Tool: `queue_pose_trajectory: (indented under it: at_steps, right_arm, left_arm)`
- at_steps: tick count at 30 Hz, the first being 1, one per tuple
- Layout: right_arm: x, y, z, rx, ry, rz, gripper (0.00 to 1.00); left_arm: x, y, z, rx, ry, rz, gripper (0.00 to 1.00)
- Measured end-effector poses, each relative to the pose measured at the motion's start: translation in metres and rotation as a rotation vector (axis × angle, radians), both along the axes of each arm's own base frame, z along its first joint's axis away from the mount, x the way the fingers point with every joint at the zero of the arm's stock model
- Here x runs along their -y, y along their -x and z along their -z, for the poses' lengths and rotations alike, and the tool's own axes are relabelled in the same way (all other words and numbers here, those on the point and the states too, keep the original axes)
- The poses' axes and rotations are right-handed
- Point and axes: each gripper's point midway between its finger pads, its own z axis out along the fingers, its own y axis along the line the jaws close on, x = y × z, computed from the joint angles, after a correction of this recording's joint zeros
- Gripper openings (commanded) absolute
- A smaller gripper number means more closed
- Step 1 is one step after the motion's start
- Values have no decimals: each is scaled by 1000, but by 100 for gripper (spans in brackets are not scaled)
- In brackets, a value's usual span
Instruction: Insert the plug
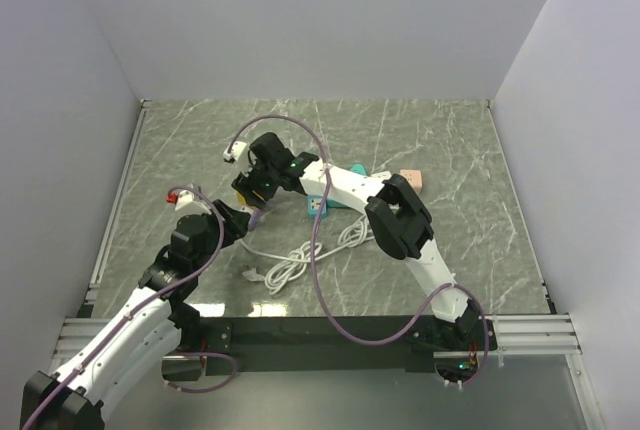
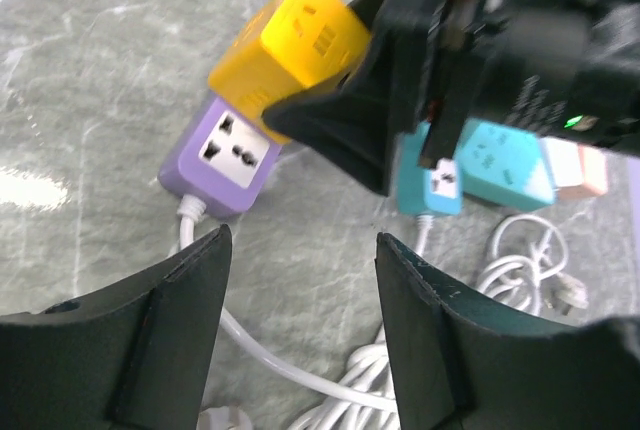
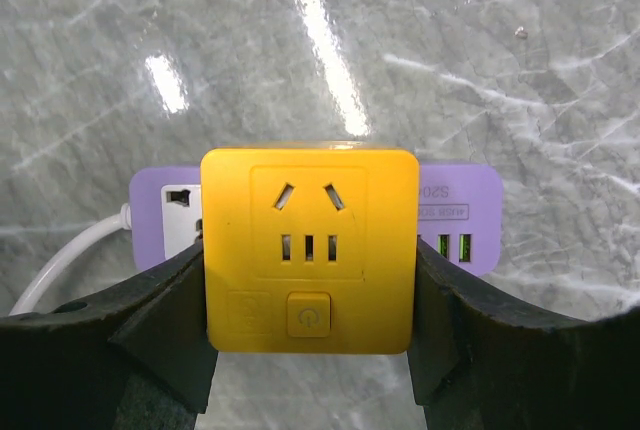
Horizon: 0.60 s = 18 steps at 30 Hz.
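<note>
A yellow plug adapter [image 3: 310, 245] is clamped by its two sides in my right gripper [image 3: 310, 250], which is shut on it. The adapter sits over the middle of a purple power strip [image 3: 460, 215] lying on the table. In the left wrist view the yellow adapter [image 2: 300, 35] rests tilted on the purple strip [image 2: 225, 150]; whether its pins are in a socket is hidden. My left gripper [image 2: 305, 240] hangs open just in front of the strip, with nothing between its fingers. In the top view the left gripper [image 1: 235, 218] is close beside the right gripper [image 1: 255, 185].
The strip's white cable [image 1: 300, 260] lies coiled in the middle of the table, with a white plug [image 1: 252, 272] at its near end. A teal power strip [image 1: 325, 205] and a pink block [image 1: 412, 180] lie to the right. A small red part [image 1: 178, 197] sits on my left arm's wrist.
</note>
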Motion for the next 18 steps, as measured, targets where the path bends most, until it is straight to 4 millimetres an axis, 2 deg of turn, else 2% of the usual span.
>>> queue_pose_trajectory:
  at_steps: [3, 6, 8, 11, 15, 18]
  right_arm:
    - [-5, -1, -2, 1, -28, 10, 59]
    - [-9, -2, -2, 6, -59, 19, 91]
    - [-11, -3, -4, 16, -82, 23, 92]
    - [-14, -5, -17, 37, -119, 31, 93]
    - [-16, -9, -47, 88, -179, 39, 94]
    - [-9, -8, -71, 129, -213, 58, 95]
  left_arm:
    - [-2, 2, 6, -22, -15, -2, 67]
    - [-3, 2, 7, -26, -21, -4, 67]
    - [-3, 1, 7, -29, -28, -3, 68]
    - [-2, 0, 4, -27, -36, 1, 68]
    - [-2, -2, -1, -16, -40, -1, 68]
    - [-4, -4, -6, -7, -46, -10, 67]
